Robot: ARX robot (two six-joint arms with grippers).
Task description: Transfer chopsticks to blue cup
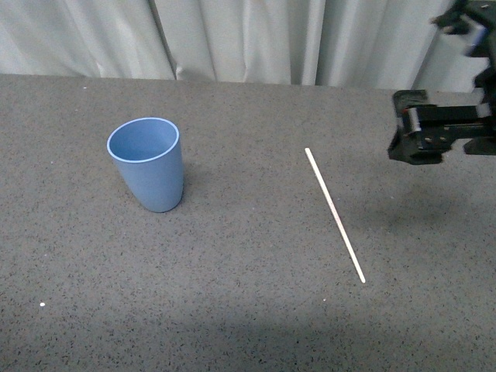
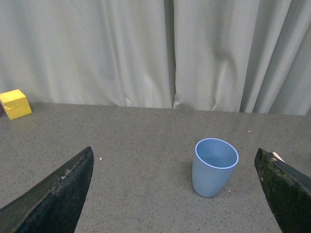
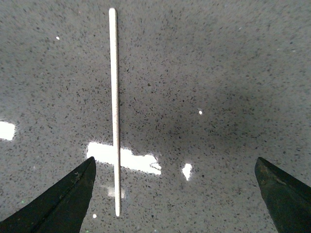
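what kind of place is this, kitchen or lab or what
Most likely a staged robot test bench, not a kitchen: grey speckled tabletop, pale curtain behind it, and on it a blue cup, one chopstick and a yellow block.

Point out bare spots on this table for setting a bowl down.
Bare tabletop between the blue cup and the chopstick; also the whole near strip in front of both. Tightest is right of the chopstick, under the right gripper.
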